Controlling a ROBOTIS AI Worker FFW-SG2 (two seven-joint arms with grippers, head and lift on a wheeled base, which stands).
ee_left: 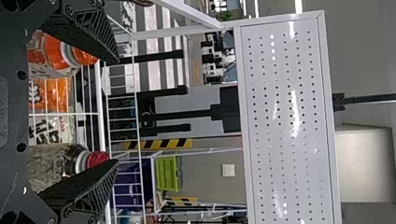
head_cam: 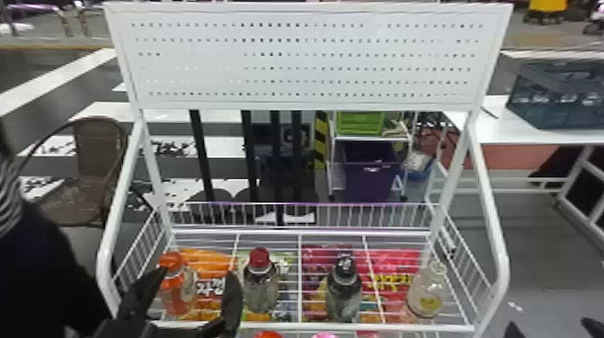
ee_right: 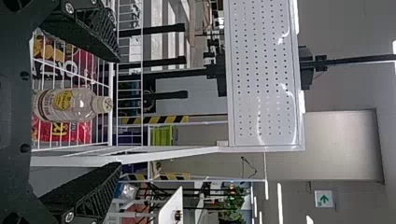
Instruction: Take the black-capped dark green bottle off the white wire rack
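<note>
Bottle, dark green, on wire rack, between left tool and right tool, both wide

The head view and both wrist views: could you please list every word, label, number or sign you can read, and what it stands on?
No word or number is clear enough to quote.
Green wall sign: a white arrow-like symbol.
Dark green bottle, black cap: pale marks, too small.
Clear bottle, yellow label: print too blurred.
Orange bag, red bag: lettering too blurred.
</note>
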